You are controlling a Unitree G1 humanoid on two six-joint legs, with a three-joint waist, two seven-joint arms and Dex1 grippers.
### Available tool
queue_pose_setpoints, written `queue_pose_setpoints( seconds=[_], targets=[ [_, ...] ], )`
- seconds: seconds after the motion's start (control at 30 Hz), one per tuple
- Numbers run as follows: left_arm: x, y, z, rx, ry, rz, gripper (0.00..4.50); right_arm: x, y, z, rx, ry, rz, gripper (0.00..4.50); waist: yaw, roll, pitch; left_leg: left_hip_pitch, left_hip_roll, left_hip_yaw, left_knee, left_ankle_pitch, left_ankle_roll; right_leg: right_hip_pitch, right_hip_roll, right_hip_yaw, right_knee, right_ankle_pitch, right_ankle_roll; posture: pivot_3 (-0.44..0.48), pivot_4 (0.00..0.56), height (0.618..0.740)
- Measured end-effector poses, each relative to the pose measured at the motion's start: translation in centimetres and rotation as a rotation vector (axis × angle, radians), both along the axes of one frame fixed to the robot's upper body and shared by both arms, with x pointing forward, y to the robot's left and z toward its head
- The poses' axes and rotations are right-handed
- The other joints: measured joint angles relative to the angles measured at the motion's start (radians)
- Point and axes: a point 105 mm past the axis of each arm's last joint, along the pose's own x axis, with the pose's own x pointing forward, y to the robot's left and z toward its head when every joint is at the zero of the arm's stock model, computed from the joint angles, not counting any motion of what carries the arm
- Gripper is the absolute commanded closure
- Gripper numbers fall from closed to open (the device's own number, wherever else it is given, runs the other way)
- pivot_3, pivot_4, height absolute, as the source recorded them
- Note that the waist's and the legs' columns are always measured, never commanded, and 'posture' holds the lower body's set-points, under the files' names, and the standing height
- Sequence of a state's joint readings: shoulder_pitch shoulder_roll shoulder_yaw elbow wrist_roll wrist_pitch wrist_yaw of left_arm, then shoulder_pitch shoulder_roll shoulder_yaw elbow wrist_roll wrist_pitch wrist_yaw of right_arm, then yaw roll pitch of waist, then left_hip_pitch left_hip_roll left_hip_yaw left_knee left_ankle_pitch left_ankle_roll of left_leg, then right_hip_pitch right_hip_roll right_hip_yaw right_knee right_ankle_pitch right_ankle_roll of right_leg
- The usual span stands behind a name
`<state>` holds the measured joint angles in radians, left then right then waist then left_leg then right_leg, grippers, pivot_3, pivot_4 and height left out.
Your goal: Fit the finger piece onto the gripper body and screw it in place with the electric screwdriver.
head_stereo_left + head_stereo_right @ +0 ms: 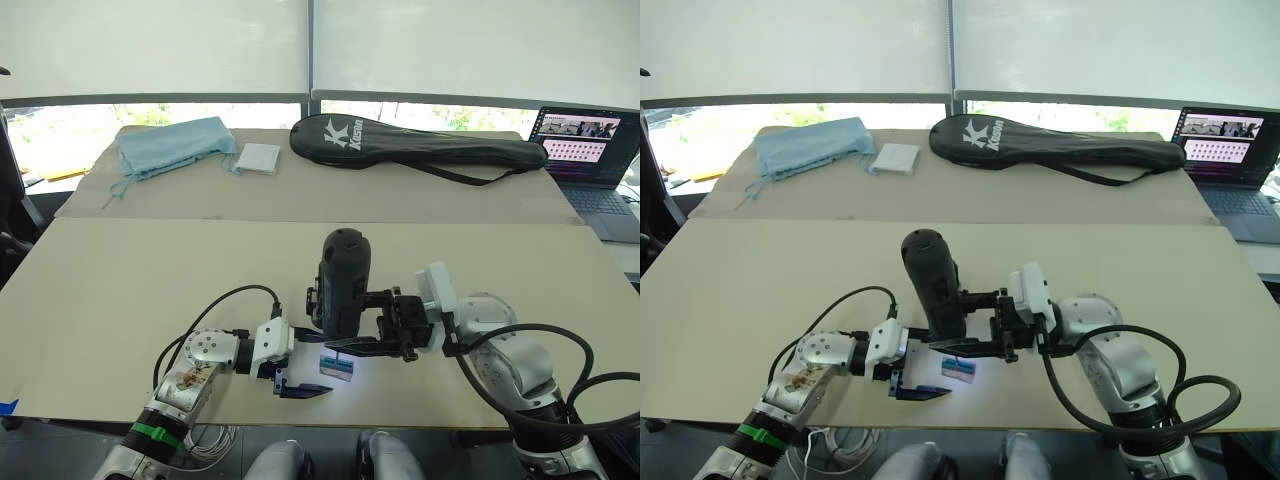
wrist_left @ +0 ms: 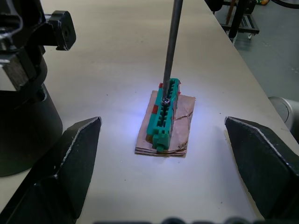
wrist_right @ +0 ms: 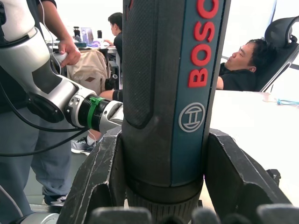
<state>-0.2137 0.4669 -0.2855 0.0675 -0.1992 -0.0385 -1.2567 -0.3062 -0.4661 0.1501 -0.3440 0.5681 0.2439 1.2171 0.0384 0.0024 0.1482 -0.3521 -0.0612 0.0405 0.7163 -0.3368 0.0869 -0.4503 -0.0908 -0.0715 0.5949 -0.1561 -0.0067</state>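
your right hand [image 1: 385,345] is clamped around the electric screwdriver [image 1: 343,282], holding it upright with both fingers pressed against its barrel. the thin metal bit [image 2: 172,49] comes straight down onto a small green-and-tan box [image 2: 166,119], a green toothed holder lying on a tan card base on the pale surface [image 1: 120,290]. the bit's tip touches what looks like a screw head in one slot of that box, lit by the tool's own light. the other slots are too small to read, so you cannot tell how many screws they hold.

your left hand [image 1: 300,385] rests on the surface just beside the box, on its left side, fingers spread wide and holding nothing. the box sits between its two fingertips [image 2: 74,154] without touching either.

the finger piece and the gripper body cannot be made out near the box in these views.

judging what could go wrong: if the bit is not seated square in the screw, lifting may leave the screw behind or drop it. pressing down off-centre could tip or slide the light box, since nothing pins it. closing the left hand carelessly could knock the box against the bit.

farther beyond the box lie a black racket bag [image 1: 420,148], a blue cloth [image 1: 175,145] and a laptop [image 1: 590,150].
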Motion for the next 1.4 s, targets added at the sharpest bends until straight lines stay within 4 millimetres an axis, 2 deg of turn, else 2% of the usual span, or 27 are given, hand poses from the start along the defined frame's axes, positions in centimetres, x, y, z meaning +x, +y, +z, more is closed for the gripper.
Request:
queue_pose_setpoints(
  seconds=[0.53, 0.83, 1.4],
  targets=[
    [-0.1, -0.1, 0.0, 0.002, -0.001, -0.005, 0.04, 0.1, 0.0, -0.1, -0.008, -0.007, -0.006, 2.58, -0.001, 0.0, 0.0, 0.0, 0.0, 0.0, 0.0, 0.0, 0.0, 0.0, 0.0, 0.0, 0.0, 0.0, 0.0, 0.0, 0.15, 0.74],
    [-0.4, 0.4, -0.1, -0.012, -0.01, -0.005, 0.04, -0.8, 0.5, 1.6, 0.067, 0.014, 0.044, 2.58, -0.016, 0.0, 0.0, 0.0, 0.0, 0.0, 0.0, 0.0, 0.0, -0.001, 0.0, 0.0, 0.0, 0.0, 0.0, 0.0, 0.15, 0.74],
    [-0.9, 0.8, -0.2, -0.027, -0.021, -0.03, 0.04, -0.9, 1.2, 0.6, 0.02, 0.029, 0.048, 2.58, -0.026, 0.0, 0.0, 0.0, 0.0, 0.0, 0.0, 0.0, 0.0, -0.001, 0.001, 0.0, 0.0, 0.0, 0.0, 0.0, 0.15, 0.74]
  ],
)
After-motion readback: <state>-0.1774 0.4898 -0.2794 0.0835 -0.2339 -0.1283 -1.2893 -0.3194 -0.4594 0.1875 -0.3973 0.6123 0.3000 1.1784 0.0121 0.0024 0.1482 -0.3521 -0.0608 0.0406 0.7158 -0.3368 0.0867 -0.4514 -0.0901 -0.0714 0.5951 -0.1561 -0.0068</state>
